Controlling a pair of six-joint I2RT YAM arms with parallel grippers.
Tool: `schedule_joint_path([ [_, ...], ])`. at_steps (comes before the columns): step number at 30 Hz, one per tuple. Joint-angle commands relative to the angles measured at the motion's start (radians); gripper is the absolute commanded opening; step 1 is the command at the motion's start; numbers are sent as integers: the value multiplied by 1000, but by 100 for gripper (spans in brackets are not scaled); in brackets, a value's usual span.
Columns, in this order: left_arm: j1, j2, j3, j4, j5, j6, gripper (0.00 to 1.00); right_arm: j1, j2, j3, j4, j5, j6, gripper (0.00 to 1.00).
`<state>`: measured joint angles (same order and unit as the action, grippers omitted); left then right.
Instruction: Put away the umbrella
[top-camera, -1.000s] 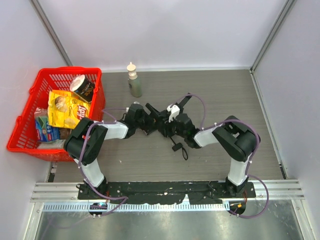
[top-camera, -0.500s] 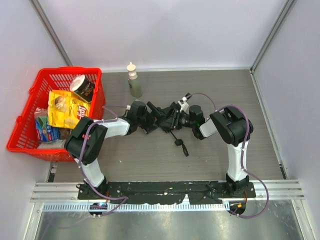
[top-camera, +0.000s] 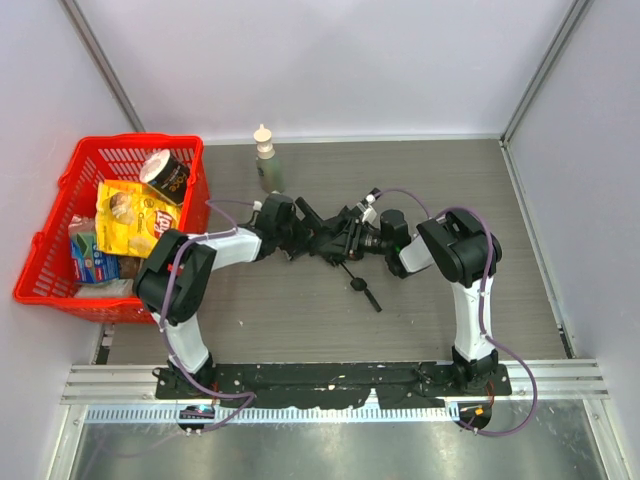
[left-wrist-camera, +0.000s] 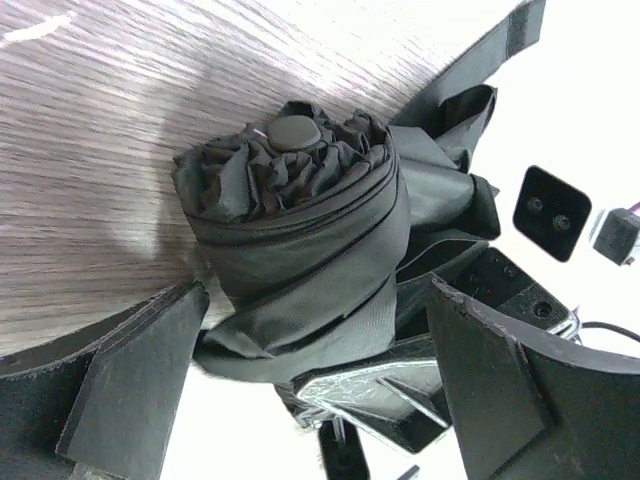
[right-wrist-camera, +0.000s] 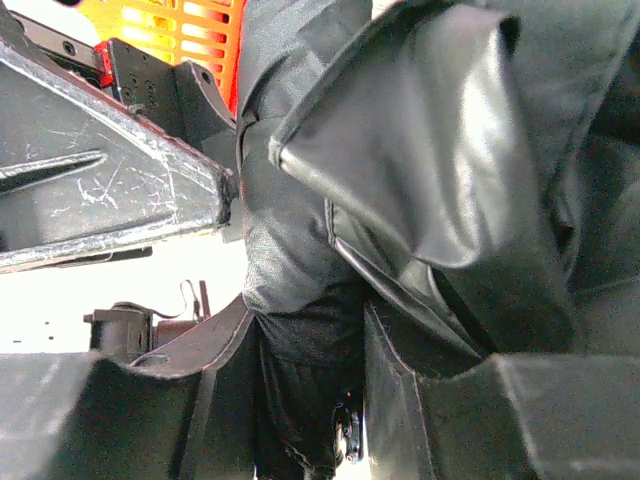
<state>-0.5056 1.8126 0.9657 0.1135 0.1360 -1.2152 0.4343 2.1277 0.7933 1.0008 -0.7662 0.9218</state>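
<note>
The umbrella, a rolled bundle of dark charcoal fabric, hangs just above the table's middle between both arms. My right gripper is shut on its fabric; in the right wrist view the cloth is pinched between my fingers. Its small black handle and wrist loop dangle toward the near side. My left gripper stands open at the bundle's capped end, one finger on each side of the fabric, neither pressing on it.
A red basket holding snack packets and a can sits at the left edge of the table. A small bottle stands at the back, close behind the left gripper. Walls close in on three sides.
The right wrist has turned, turning the umbrella, whose handle has swung slightly right. The left gripper has moved a little farther back, staying open at the bundle's end.
</note>
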Motion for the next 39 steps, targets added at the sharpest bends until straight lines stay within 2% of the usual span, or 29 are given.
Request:
schedule_joint_path([
  [1,25,10,2,-184,-125,128,100,17,60,-19,-307,-31,-20,1],
  [4,24,95,83,-282,-72,120,100,15,52,0,-341,-25,-53,1],
  [7,13,140,77,-262,-46,45,98,17,51,24,-378,-21,-89,1],
  [10,-11,168,79,-262,-88,25,94,18,55,41,-376,-22,-95,1],
  [16,-19,203,42,-196,-90,-20,74,18,31,61,-356,-53,-98,1],
  [20,-30,200,24,-164,-111,-17,64,17,11,83,-399,-74,-126,1],
  [22,-30,195,5,-134,-118,-10,52,18,5,87,-415,-85,-138,1],
  [23,-30,192,-2,-121,-118,-3,40,17,-3,89,-433,-85,-152,1],
  [24,-30,191,-5,-120,-121,2,23,18,-6,90,-465,-82,-173,1],
  [25,-31,189,-5,-127,-127,2,10,18,-15,92,-484,-70,-184,1],
  [26,-28,191,-10,-124,-121,3,6,18,-20,92,-505,-62,-196,4],
  [29,-31,195,-5,-121,-95,17,0,18,-55,95,-554,-21,-221,26],
  [32,-30,189,-25,-120,-73,16,0,20,-144,125,-724,75,-331,56],
  [34,-30,182,-33,-120,-67,23,0,20,-211,153,-837,131,-398,66],
  [39,-30,163,-27,-132,-56,52,0,50,-389,262,-1137,324,-622,71],
])
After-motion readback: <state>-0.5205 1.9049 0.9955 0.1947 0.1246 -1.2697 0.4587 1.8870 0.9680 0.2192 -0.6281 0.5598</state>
